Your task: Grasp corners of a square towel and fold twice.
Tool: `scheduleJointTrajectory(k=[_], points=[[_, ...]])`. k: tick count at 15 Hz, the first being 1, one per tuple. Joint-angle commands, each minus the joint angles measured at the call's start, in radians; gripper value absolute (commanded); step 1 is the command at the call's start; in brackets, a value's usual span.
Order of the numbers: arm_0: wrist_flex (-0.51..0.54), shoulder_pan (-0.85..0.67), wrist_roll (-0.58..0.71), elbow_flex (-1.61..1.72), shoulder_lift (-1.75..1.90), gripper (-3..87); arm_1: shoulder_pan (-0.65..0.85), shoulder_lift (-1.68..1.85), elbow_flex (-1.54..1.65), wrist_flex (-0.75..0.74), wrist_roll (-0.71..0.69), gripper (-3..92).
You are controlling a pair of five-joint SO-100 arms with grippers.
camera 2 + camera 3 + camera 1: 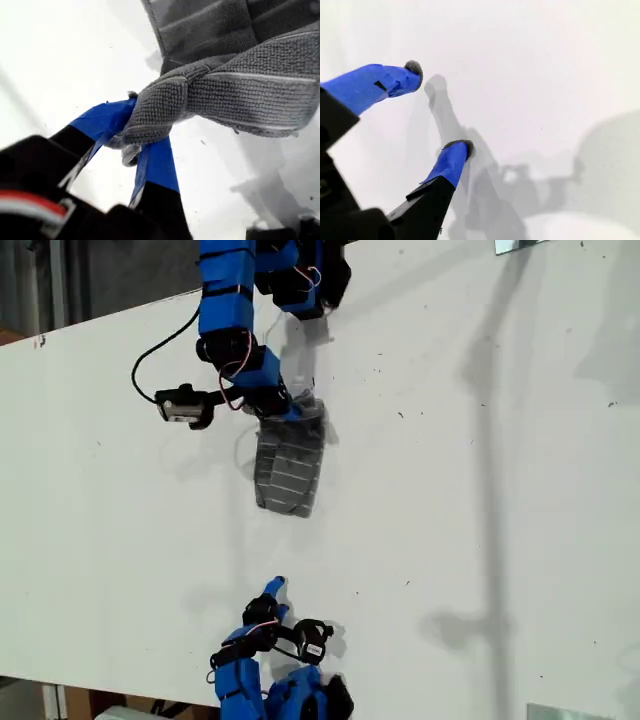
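First pincer (pixel 131 131) clamped tight on a bunched corner (pixel 150 120) of the grey striped towel (pixel 291 466), folded small, hanging near the white surface (pixel 480 500) edge at the exterior view's top. Second pincer (pixel 437 112) wide open, holding nothing, near the opposite edge.

Above the white table (pixel 450 490) hangs the folded towel (pixel 290 472), toward eleven o'clock of the exterior view's centre (small dark specks dot the surface).

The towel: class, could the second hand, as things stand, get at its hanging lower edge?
Probably yes. My second hand is open and empty, with only bare white table between it and the towel, which my first hand holds bunched.
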Motion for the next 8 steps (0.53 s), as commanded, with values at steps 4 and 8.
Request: scheduleJointTrajectory(k=[4,8], points=[[-0.012,0.005,-0.008,-0.002,0.037,27.2,0.060,-0.055,-0.146,-0.167,-0.152,-0.1],[-0.014,0.005,-0.006,-0.002,0.038,27.3,0.069,-0.264,-0.213,-0.307,-0.212,-0.1]])
